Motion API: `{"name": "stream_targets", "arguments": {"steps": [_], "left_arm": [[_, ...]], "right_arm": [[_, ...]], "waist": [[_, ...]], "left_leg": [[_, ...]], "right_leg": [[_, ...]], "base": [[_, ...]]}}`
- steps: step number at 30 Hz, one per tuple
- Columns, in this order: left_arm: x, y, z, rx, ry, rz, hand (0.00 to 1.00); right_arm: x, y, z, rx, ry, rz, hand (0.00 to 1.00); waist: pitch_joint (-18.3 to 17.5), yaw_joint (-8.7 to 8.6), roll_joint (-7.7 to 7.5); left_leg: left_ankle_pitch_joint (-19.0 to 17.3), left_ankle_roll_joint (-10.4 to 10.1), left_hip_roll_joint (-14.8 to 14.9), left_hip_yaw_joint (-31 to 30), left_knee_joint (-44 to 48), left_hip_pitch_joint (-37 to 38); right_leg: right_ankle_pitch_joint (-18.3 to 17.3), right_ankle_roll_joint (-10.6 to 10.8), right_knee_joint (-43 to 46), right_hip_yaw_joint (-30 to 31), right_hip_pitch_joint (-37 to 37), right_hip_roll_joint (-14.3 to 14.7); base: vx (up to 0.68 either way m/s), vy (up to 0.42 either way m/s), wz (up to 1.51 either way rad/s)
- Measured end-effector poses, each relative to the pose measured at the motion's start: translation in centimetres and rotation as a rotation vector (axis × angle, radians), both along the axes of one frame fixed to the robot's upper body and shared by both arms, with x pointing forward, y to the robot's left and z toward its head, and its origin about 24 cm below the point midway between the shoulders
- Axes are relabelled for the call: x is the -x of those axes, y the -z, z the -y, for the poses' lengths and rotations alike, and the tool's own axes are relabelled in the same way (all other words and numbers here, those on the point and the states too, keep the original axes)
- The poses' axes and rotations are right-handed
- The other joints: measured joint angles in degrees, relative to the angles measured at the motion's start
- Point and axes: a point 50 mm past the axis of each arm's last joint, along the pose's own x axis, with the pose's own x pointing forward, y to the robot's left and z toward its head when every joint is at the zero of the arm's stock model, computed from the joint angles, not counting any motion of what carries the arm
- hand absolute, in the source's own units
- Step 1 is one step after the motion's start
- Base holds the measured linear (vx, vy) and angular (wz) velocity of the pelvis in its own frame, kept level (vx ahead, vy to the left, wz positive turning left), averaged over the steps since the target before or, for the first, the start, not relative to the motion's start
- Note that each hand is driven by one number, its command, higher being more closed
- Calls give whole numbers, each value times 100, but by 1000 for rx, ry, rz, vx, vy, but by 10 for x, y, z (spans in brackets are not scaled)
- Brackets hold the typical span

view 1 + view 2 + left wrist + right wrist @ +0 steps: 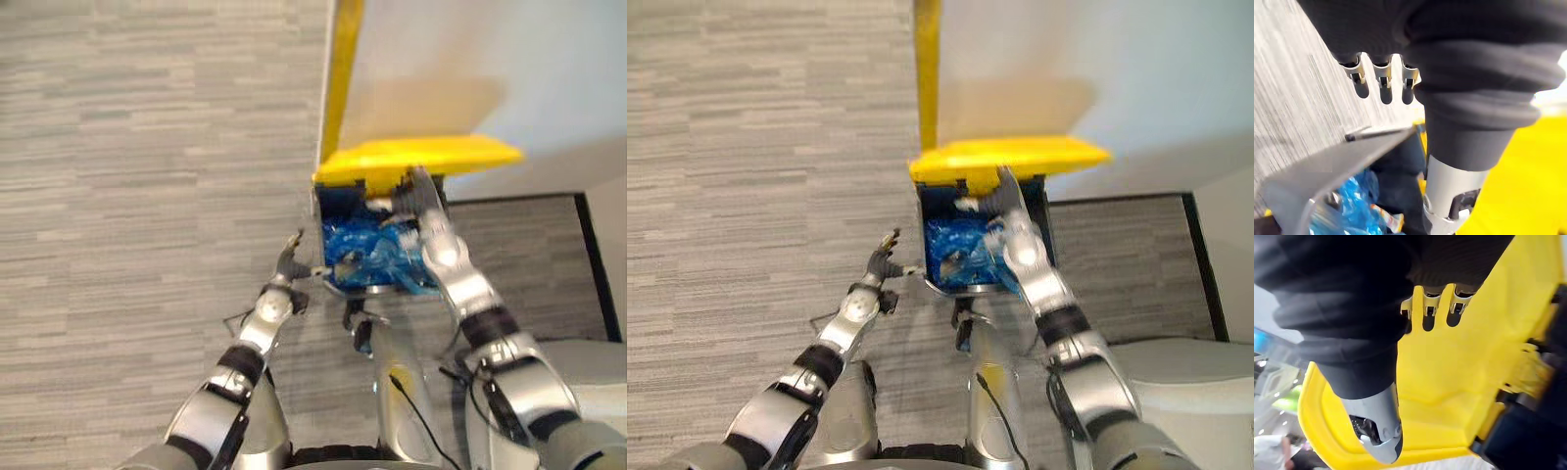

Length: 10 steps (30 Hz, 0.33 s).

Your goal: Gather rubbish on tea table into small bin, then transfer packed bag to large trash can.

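Judging from the head views, you can treat the transfer as nearly complete. The blue bag (364, 257) lies inside the large trash can (338, 201), beneath its raised yellow lid (421, 157). Your right hand (425, 208) reaches over the can up to the lid, fingers extended and holding nothing. Your left hand (286, 264) hovers just beside the can's left rim, fingers relaxed and empty. Estimated steps remaining: withdraw both hands and verify that the bag has settled fully inside.

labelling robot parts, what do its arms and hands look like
The left arm and right arm are rounded silver-grey segments with dark bands at the joints. The left hand and right hand each have a dark ribbed cover, silver fingers with dark tips, and a silver thumb.
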Motion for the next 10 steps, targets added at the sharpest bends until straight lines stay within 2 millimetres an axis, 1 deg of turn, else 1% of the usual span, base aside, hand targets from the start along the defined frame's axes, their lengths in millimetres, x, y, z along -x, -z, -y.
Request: {"name": "stream_targets", "arguments": {"steps": [1,2,3,4,5,6,7,8,9,10], "left_arm": [[18,16,-19,-1,-50,-51,0],[43,35,-38,-3,-98,-120,0],[53,41,-46,0,-117,-147,0],[77,56,-64,0,-170,-219,0],[102,69,-79,-13,-198,-293,0],[111,74,-83,-17,-205,-318,0],[133,83,-91,-23,-219,-378,0],[149,89,-94,-19,-224,-422,0],[153,90,-95,-15,-228,-431,0],[160,92,-93,13,-245,-441,0]], "right_arm": [[17,31,4,-26,13,-97,0],[40,62,7,-30,19,-200,0],[49,74,8,-22,20,-243,0],[70,97,13,-23,19,-334,0],[96,121,22,-35,49,-431,0],[106,128,25,-34,61,-466,0],[126,146,32,-39,87,-549,0],[146,159,40,-47,117,-614,0],[153,164,43,-53,128,-638,0],[171,176,50,-59,162,-704,0]], "waist": [[-164,22,-150],[-336,29,-270],[-365,36,-276],[-406,-6,-240],[-506,-73,-207],[-569,-106,-196],[-752,-135,-172],[-903,-151,-200],[-940,-146,-212],[-1103,-131,-160]], "left_leg": [[50,154,-163,220,-53,75],[160,361,-187,505,-183,155],[166,370,-186,610,-241,205],[229,405,-167,647,-359,312],[370,409,-179,608,-570,436],[414,397,-183,583,-632,446],[488,371,-187,576,-739,435],[528,315,-205,573,-780,424],[553,300,-221,567,-808,429],[694,236,-286,578,-1043,444]], "right_leg": [[262,112,-295,147,49,-77],[469,396,-642,320,137,-135],[354,271,-281,328,35,-161],[-139,-163,1110,397,-154,-177],[-654,-201,2389,489,-87,-149],[-801,-175,2704,523,-20,-128],[-1305,-148,3108,642,231,-78],[-1696,33,3068,774,498,-78],[-1837,119,2936,794,563,-57],[-2032,58,2321,811,798,97]], "base": [[-158,200,-50],[-179,173,-56],[-205,117,-46],[-143,54,-16],[-91,23,1],[5,-45,15],[19,-96,6],[15,-115,2],[19,-157,-1],[9,-106,-1]]}}
